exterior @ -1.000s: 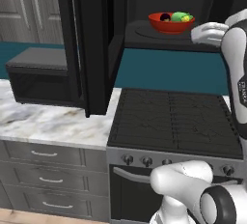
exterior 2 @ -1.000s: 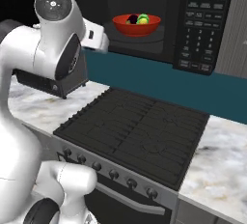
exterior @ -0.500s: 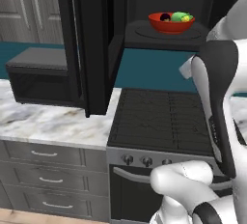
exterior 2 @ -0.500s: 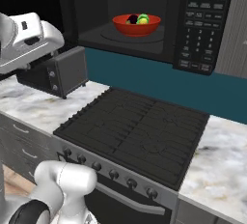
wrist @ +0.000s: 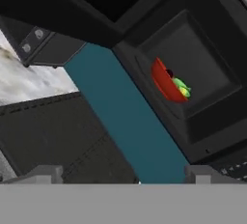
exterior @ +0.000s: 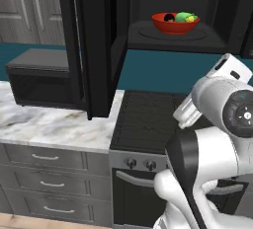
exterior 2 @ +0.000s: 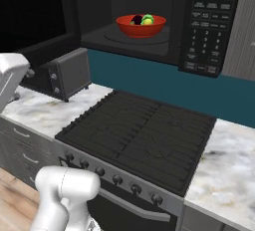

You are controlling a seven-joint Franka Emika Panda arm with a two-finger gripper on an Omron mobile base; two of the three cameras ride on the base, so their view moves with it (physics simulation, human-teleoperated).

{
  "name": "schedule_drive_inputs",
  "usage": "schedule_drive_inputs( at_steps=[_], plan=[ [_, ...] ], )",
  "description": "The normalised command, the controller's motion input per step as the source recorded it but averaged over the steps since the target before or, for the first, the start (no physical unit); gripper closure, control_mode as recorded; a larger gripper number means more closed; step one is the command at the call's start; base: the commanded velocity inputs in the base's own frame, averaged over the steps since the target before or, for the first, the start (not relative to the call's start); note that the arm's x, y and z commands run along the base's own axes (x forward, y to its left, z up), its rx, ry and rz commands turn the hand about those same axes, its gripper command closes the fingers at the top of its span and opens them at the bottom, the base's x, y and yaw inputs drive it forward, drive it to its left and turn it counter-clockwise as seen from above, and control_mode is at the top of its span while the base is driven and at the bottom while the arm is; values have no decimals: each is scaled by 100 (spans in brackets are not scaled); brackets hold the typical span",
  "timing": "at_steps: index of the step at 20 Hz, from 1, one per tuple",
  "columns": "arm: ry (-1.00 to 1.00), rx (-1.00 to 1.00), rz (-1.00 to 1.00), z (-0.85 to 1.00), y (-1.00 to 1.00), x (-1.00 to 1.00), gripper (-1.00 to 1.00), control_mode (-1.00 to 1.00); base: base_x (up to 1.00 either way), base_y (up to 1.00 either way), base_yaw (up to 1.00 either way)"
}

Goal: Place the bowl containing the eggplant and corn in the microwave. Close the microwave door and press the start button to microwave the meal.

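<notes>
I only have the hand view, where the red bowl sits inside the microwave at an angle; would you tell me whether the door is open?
Observer: Yes. In the left base view the microwave door stands wide open, swung out to the left of the cavity.
Operator: Thank you. And where is the start button's panel?
Observer: In the right base view the control panel runs down the microwave's front, to the right of the cavity that holds the bowl.
</notes>
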Motion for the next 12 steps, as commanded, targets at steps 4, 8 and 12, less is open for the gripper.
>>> schedule_drive_inputs(
  at_steps=[4,8,12],
  plan=[
    [-10,-15,10,39,26,-73,-100,-100,0,0,0],
    [0,-21,8,45,55,-62,-100,-100,0,0,0],
    [0,-27,4,44,74,-58,-100,-100,0,0,0]
  ],
)
